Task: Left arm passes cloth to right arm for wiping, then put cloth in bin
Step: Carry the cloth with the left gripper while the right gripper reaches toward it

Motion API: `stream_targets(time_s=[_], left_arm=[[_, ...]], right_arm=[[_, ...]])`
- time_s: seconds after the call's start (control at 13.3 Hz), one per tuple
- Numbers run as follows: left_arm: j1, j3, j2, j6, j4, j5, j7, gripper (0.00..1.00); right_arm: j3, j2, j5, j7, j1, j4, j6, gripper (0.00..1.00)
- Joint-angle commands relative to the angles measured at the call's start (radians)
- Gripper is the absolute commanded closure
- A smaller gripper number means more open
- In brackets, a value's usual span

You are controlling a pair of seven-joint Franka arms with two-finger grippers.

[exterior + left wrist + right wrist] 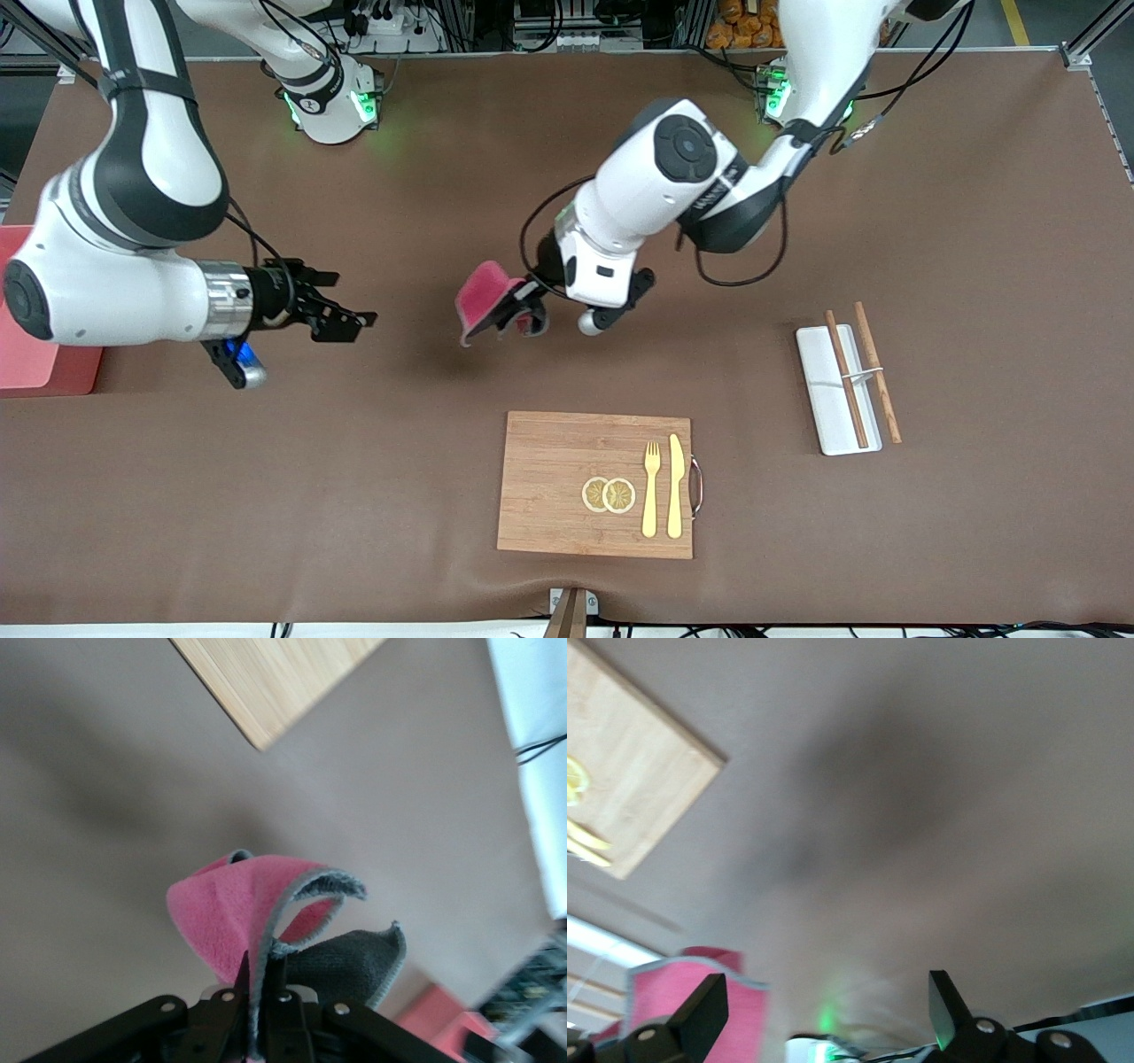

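My left gripper [518, 312] is shut on the magenta-pink cloth [483, 297] and holds it in the air over the bare brown table, above the spot between the arms' bases and the cutting board. In the left wrist view the cloth [232, 904] stands folded between the closed fingers [262, 967], with its grey reverse side showing. My right gripper [348, 299] is open and empty, in the air beside the cloth toward the right arm's end, pointing at it with a gap between. Its wrist view shows the cloth [682, 1001] past the spread fingertips [826, 1005]. The pink bin [35, 359] stands at the right arm's end.
A wooden cutting board [595, 483] with two lemon slices [609, 494], a fork [651, 487] and a knife [675, 486] lies nearer the front camera. A white tray [837, 390] with chopsticks [877, 372] lies toward the left arm's end.
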Motion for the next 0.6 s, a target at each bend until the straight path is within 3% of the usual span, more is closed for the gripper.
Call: stream_targets(time_s=[0.0, 0.22, 0.53], left_arm=[[-0.069, 0.007, 0.078, 0.167, 0.070, -0.017, -0.168, 1.00], [-0.098, 0.009, 0.111, 0.310, 0.070, -0.017, -0.278, 1.00], [-0.111, 0.006, 0.117, 0.348, 0.072, -0.017, -0.363, 1.00]], right_arm=[[-0.008, 0.027, 0.041, 0.116, 0.065, 0.035, 0.063, 0.00], [-0.008, 0.025, 0.045, 0.141, 0.093, 0.040, 0.086, 0.00], [-0.008, 0.025, 0.038, 0.134, 0.104, 0.035, 0.087, 0.00]])
